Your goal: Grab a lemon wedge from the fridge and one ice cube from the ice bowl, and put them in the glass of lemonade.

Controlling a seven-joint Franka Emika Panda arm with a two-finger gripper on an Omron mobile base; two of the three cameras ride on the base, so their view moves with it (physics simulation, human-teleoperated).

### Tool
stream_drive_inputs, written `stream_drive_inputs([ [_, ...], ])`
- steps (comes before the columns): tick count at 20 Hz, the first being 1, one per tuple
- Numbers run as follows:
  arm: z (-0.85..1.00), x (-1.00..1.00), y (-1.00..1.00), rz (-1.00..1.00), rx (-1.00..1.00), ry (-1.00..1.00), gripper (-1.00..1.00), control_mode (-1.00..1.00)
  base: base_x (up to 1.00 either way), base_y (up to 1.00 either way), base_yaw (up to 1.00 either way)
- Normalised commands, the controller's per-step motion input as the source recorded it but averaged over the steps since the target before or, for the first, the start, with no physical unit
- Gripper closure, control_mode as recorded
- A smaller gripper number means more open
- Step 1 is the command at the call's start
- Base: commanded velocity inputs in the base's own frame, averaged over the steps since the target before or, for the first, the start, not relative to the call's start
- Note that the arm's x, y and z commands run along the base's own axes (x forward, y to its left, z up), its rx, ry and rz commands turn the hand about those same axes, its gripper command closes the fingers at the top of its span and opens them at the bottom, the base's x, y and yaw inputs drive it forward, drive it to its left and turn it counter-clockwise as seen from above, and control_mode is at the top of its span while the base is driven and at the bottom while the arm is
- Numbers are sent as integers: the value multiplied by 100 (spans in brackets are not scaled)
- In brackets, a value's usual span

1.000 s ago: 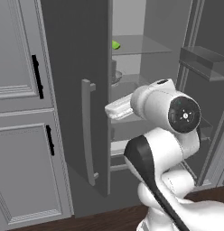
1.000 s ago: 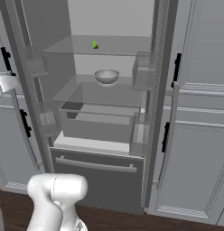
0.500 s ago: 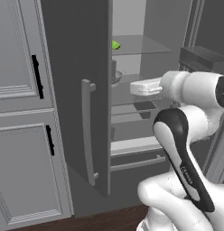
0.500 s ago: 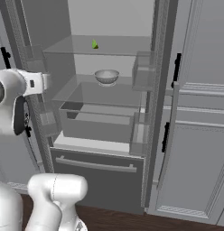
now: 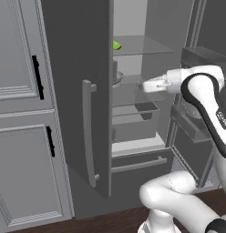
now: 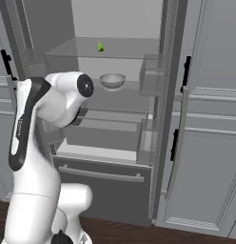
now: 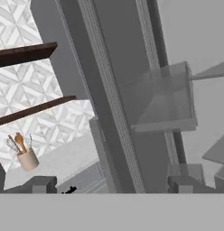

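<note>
The fridge (image 5: 74,91) stands with both doors swung open, showing its pale interior. The lemon wedge (image 5: 116,45), tiny and yellow-green, lies on the top clear shelf, also visible as the lemon wedge (image 6: 99,46) in the right base view. My gripper (image 5: 146,85) hovers in front of the middle shelf, below and right of the wedge, well apart from it. In the hand view the gripper (image 7: 111,185) is open, its fingertips (image 7: 39,184) wide apart with nothing between them, facing the left door's edge. The glass of lemonade is out of view.
A grey bowl (image 6: 112,80) rests on the middle shelf under the wedge. Clear door bins (image 7: 159,99) hang on the left door, others (image 6: 151,76) on the right door. Grey panelled cabinets (image 5: 19,113) flank the fridge. A utensil jar (image 7: 27,158) stands on a counter beyond the door.
The arm has swung up and to the right in the left base view, carrying the hand from in front of the left door to the open fridge interior.
</note>
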Motion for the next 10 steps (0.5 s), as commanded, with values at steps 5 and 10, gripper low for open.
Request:
stream_drive_inputs([
  [5,-20,11,22,21,1,-1,-100,-100,0,0,0],
  [10,-43,30,24,13,0,-1,-100,-100,0,0,0],
])
